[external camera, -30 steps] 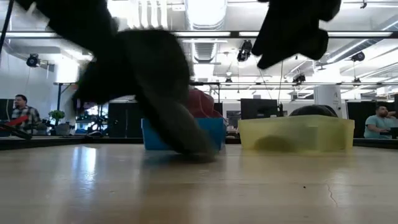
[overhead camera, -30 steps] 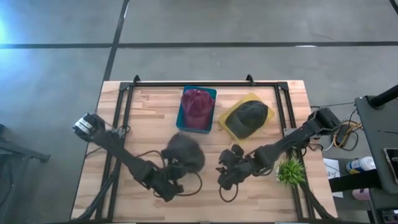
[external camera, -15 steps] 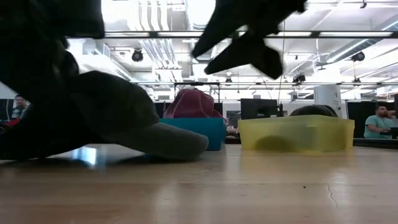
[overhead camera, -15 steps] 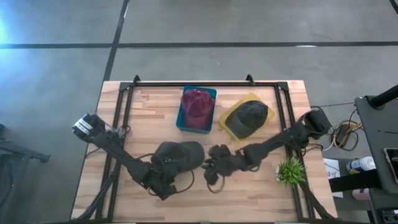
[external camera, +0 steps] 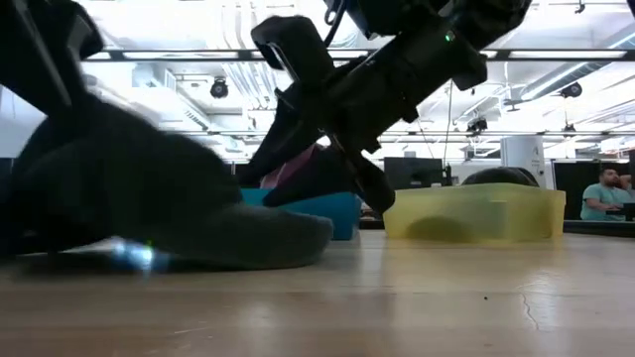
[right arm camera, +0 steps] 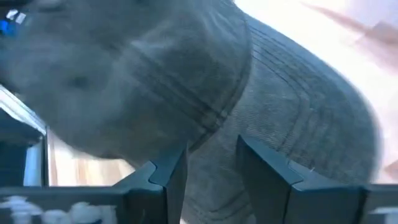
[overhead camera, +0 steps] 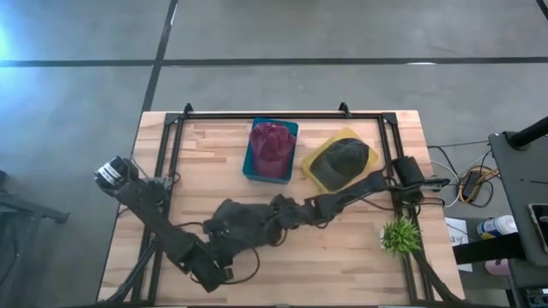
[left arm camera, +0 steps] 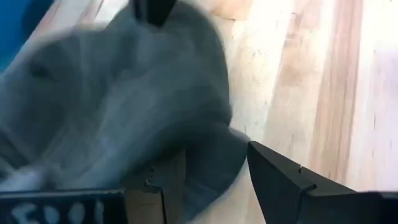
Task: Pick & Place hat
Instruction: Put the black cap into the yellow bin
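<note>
A dark grey hat (overhead camera: 244,224) lies on the wooden table near the middle, crown up, its brim (external camera: 288,233) flat on the wood. My left gripper (overhead camera: 226,249) stands open at the hat's near side, with the hat's edge (left arm camera: 208,165) between its fingers. My right gripper (overhead camera: 276,214) reaches in from the table's right and hovers open at the hat's right side, its fingers (right arm camera: 168,174) over the ribbed cloth (right arm camera: 186,74). My left gripper has the hat's edge (left arm camera: 208,165) between its open fingers; I cannot tell whether either finger touches it. My right gripper comes slanting down from the table's right over the hat's right side (right arm camera: 211,168); I cannot tell whether its fingers touch the cloth.
A blue bin (overhead camera: 250,168) with a maroon hat and a yellow bin (overhead camera: 318,147) with a dark green hat stand at the back. A small green plant (overhead camera: 398,235) sits at the right edge. Black frame rails (overhead camera: 171,162) run along the table's sides. A person (external camera: 605,193) sits beyond the table.
My left gripper has opened and let go of the grey hat and drawn back toward the near edge. The hat, hanging over the table a second ago, now lies flat. My right gripper has swept toward the table's left and come down to the hat's right side.
</note>
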Robot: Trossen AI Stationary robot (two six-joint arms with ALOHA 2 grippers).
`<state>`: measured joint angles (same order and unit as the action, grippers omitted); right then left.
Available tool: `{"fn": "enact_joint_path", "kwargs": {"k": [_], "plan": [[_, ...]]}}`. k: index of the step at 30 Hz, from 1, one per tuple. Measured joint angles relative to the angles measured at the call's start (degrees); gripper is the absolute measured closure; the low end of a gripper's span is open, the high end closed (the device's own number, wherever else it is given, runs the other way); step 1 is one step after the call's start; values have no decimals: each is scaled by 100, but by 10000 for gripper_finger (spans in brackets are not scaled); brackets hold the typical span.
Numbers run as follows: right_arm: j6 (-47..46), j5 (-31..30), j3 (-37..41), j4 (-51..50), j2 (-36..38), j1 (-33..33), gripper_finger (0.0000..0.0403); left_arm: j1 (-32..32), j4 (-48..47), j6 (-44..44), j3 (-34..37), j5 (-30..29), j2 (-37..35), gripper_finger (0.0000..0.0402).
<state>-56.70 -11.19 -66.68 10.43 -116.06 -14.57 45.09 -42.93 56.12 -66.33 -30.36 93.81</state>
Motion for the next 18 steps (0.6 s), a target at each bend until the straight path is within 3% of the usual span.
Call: {"fn": "enact_joint_path", "kwargs": {"k": [5,8,14,18], "plan": [[-7,59,-11,-4,-182,-4,264,166,-602,675,-95,738,-27,236],[-7,55,-15,-187,-191,-4,264,279,-1471,971,-309,1311,-33,236],[72,20,5,-570,-77,-124,264,501,-3134,3558,-339,73,-376,236],[73,-86,-39,-617,-50,-240,264,390,-2593,4664,435,169,-750,236]]}}
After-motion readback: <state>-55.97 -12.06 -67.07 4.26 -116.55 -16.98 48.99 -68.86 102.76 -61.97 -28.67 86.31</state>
